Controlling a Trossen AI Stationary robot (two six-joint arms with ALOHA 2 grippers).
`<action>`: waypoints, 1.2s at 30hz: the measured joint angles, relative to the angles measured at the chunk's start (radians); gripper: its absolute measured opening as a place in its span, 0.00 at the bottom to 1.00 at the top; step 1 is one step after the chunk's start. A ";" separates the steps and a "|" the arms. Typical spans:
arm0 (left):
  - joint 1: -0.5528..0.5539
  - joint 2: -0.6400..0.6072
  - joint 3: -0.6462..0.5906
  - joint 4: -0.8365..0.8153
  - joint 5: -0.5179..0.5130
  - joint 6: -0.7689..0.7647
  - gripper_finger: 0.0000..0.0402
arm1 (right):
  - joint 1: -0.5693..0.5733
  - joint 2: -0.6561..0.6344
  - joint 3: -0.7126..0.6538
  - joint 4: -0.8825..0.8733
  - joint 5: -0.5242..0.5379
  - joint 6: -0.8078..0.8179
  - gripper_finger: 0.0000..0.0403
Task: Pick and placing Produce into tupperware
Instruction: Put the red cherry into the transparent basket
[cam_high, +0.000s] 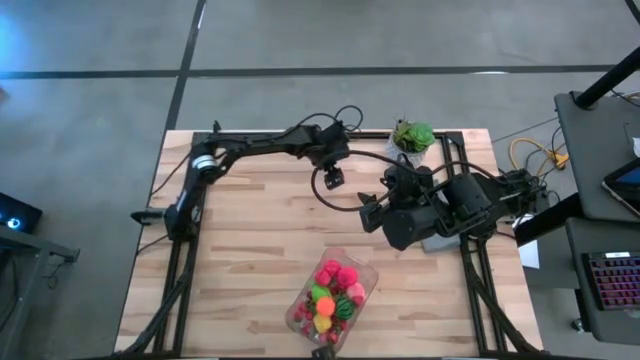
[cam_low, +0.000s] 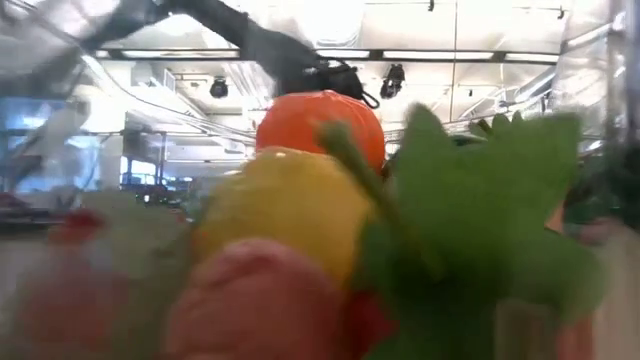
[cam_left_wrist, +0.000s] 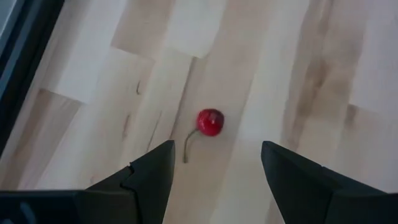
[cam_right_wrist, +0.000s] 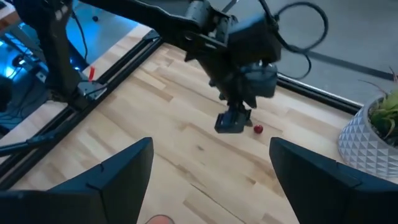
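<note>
A single red cherry (cam_left_wrist: 210, 122) with a thin stem lies on the wooden table near its far edge. My left gripper (cam_left_wrist: 217, 149) hovers over it, open and slanting down; its fingers stand above the cherry, clear of it. The right wrist view shows the same cherry (cam_right_wrist: 257, 129) just beside my left gripper (cam_right_wrist: 233, 121). The clear tupperware (cam_high: 333, 295) sits at the table's near edge, filled with red, pink, yellow, orange and green produce (cam_low: 300, 190). My right gripper (cam_right_wrist: 211, 146) is open, raised over the table's middle right, with nothing in it.
A leafy green plant in a white pot (cam_high: 413, 137) stands at the far edge, right of the cherry. Black frame rails (cam_high: 185, 250) run along the table's sides. Bare wood (cam_high: 250, 240) lies between the cherry and the tupperware.
</note>
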 joint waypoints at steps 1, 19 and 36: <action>-0.003 0.018 0.026 -0.019 -0.008 0.000 0.56 | 0.000 0.000 0.000 0.000 0.003 0.001 0.78; -0.038 0.071 0.239 -0.326 0.070 -0.054 0.56 | 0.005 0.000 -0.002 0.001 -0.005 0.057 0.78; -0.032 0.178 0.252 -0.187 0.066 -0.071 0.56 | 0.009 0.000 -0.002 0.001 -0.033 0.022 0.76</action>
